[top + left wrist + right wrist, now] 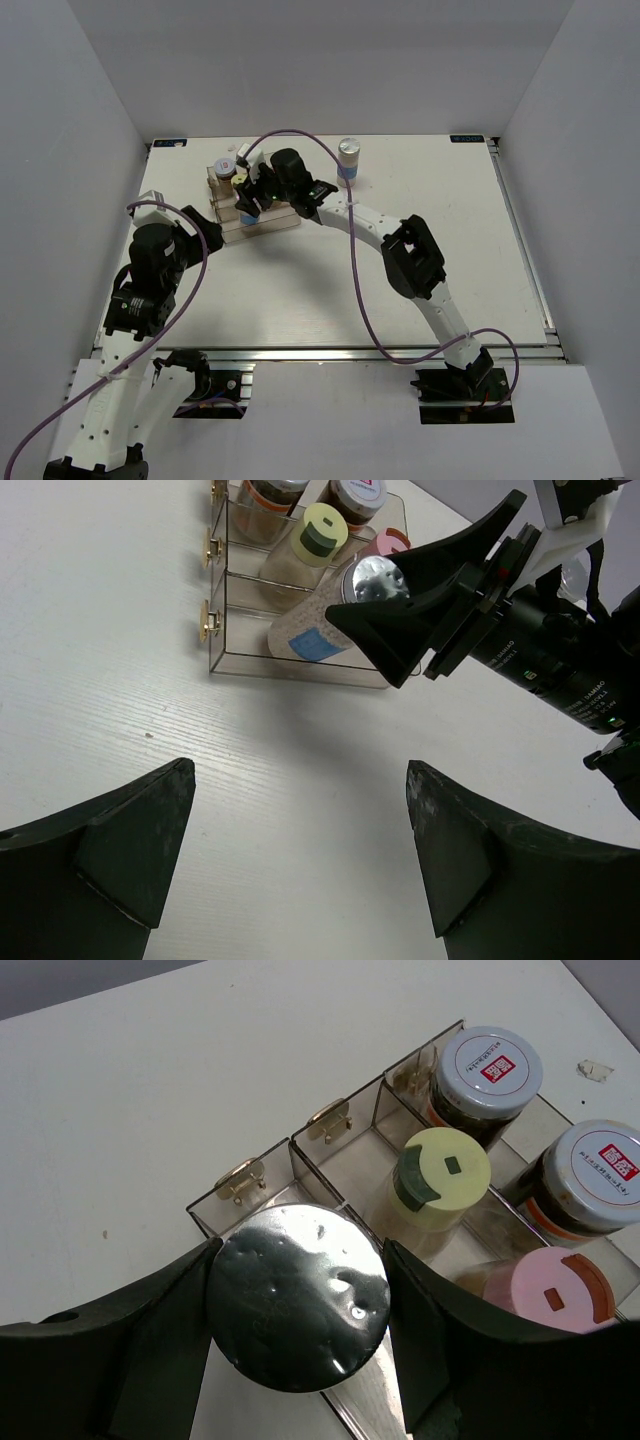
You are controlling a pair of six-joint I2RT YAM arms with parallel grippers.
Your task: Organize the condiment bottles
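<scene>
The left hand [298, 770] hovers over the bare white worktop [450, 270] on the near side of the rack, its fingers spread wide and holding nothing.

Toward the far-left corner of the worktop sits the clear stepped plastic rack with small brass fittings [300, 670]. Four of the six jars stand upright in it. They are a tan jar with a yellow flip lid [440, 1170], two dark jars with pale lids bearing red labels [490, 1065] and [610, 1165], and a tan jar with a pink lid [550, 1295].

The right hand [297, 1260] is closed on the fifth, a tall white jar with a silver cap and a blue label [310, 632], with one finger on each side just below the cap. It is at the rack's lowest front compartment. Its long axis leans rather than standing plumb, with the base down toward the rack and the silver cap up toward the hand. From these views it is hard to tell whether the base rests on the compartment floor or hangs just above it.

Farther right, the matching white jar with a silver cap and a blue band [348, 160] stands upright alone near the middle of the far edge, well apart from the rack.

By my judgement the task is about two-thirds done. One jar has yet to be seated and let go, and one is yet to be fetched.
</scene>
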